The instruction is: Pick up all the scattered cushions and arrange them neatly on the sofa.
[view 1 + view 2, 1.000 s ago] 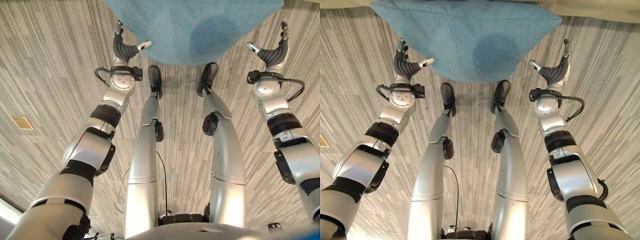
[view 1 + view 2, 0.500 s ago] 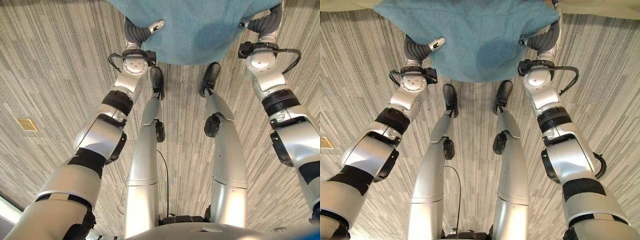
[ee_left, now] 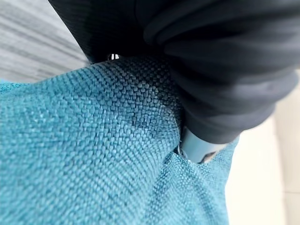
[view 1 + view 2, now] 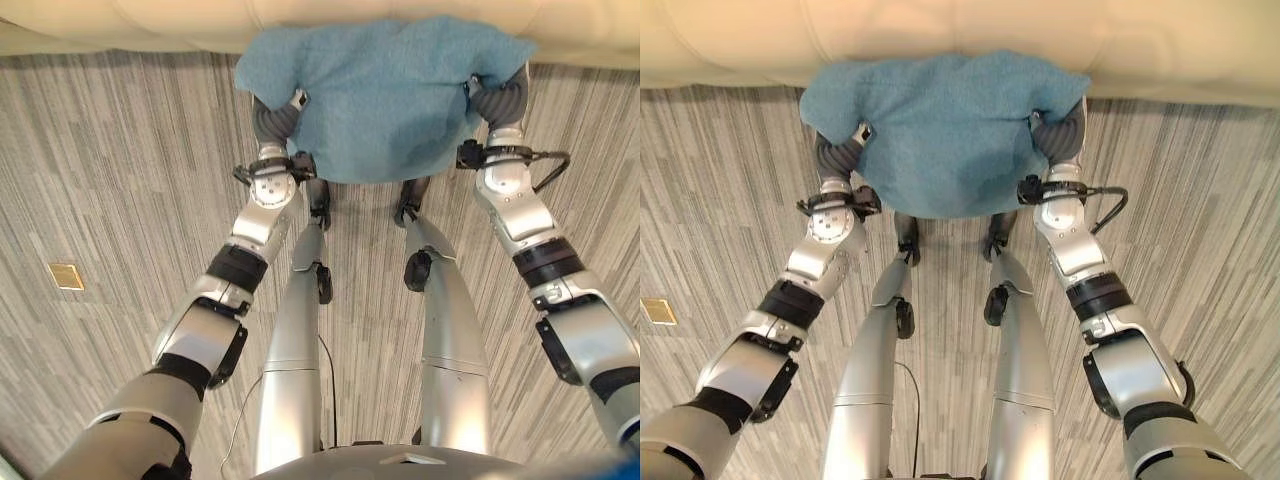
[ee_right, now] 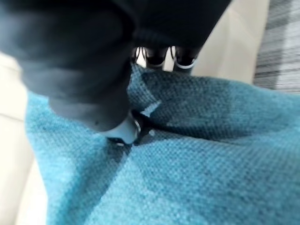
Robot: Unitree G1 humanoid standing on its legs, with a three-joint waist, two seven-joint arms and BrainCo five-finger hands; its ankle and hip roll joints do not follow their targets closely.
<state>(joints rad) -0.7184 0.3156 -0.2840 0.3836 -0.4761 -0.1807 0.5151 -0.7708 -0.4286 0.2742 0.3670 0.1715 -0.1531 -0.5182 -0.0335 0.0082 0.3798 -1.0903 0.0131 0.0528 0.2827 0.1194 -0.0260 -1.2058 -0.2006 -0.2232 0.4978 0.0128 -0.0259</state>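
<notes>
A teal woven cushion (image 4: 385,95) hangs between my two hands, above the floor and in front of the cream sofa (image 4: 150,25). My left hand (image 4: 275,115) grips its left edge, the thumb (image 3: 201,147) sunk into the fabric (image 3: 84,154) and the fingers behind it. On the opposite edge my right hand (image 4: 497,100) does the same, with its thumb (image 5: 124,131) pressed into the cloth (image 5: 187,164) and its fingertips (image 5: 159,56) showing past the cushion's rim. The cushion's upper edge overlaps the sofa's front.
Grey striped carpet (image 4: 120,170) covers the floor on both sides. A small brass floor plate (image 4: 67,276) sits to the left. The sofa's long front edge (image 4: 1180,85) runs across the far side.
Both hands came in from the sides, where they stood open, and closed on the cushion's edges. The cushion has since risen towards the sofa, and the camera has tilted up.
</notes>
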